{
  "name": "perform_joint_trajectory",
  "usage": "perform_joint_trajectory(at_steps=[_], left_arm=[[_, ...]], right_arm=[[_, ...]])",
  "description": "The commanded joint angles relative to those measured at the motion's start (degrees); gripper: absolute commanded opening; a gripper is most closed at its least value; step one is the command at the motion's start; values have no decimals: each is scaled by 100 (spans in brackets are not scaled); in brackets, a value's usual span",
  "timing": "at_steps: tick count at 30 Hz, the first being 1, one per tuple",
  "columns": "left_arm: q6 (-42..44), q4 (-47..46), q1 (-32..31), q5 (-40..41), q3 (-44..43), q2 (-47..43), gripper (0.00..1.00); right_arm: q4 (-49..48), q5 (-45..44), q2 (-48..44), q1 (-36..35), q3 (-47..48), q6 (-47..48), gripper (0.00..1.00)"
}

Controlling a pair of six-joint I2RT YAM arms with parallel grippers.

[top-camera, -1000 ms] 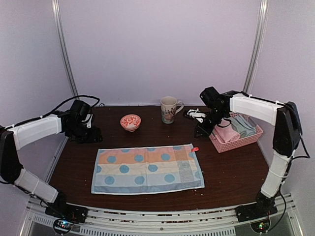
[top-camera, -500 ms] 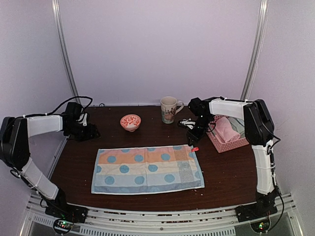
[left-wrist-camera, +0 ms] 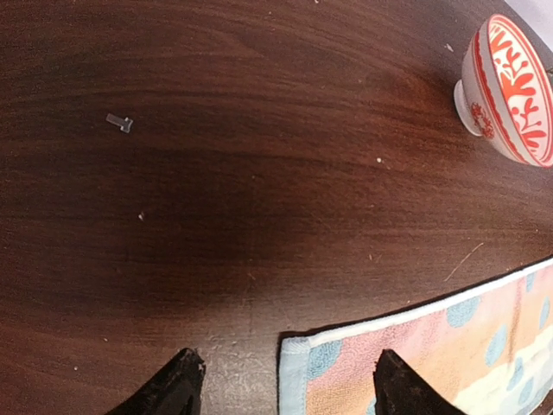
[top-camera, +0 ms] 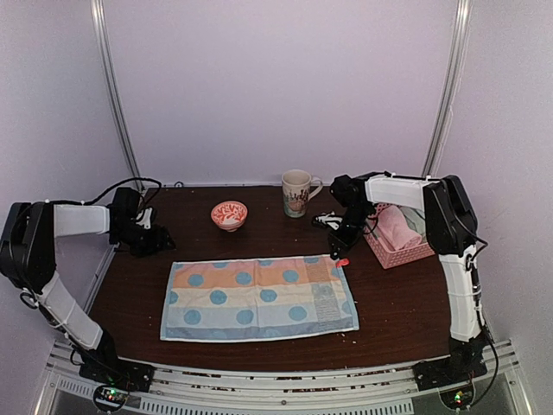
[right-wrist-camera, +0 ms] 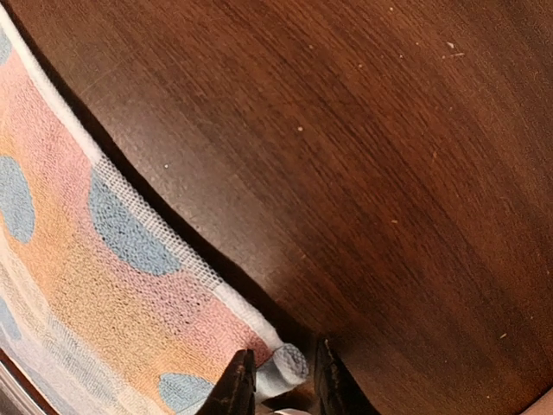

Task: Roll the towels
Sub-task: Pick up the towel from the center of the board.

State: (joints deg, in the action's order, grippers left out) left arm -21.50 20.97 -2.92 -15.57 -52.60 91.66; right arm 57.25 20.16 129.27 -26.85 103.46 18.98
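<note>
Towel has one corner within closing right pincer; left pincer gapes over another.

Arms white-shelled, black joints, cables; left pincer, right pincer black.

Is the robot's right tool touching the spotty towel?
Touching. The right wrist view shows the right tool closing around a curled corner of the spotty towel.

On my dark wooden table, I register a red-and-white patterned bowl standing near a cream mug, not touching. A pink lattice basket sits toward the table's right side.
</note>
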Motion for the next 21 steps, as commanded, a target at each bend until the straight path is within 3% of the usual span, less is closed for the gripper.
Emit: perform_joint_trajectory(at_steps=[1, 6, 12, 21], left_arm=[[244, -206, 121, -195, -4, 136, 68], [561, -307, 139, -493, 13, 146, 63], [711, -614, 151, -825, 201, 216, 60], [1121, -469, 153, -1282, 92, 810, 45]], right_arm=[[26, 63, 173, 75, 213, -93, 20], [-62, -174, 205, 212, 401, -67, 2], [-288, -550, 198, 268, 592, -62, 1], [-107, -515, 367, 271, 959, 11, 2]])
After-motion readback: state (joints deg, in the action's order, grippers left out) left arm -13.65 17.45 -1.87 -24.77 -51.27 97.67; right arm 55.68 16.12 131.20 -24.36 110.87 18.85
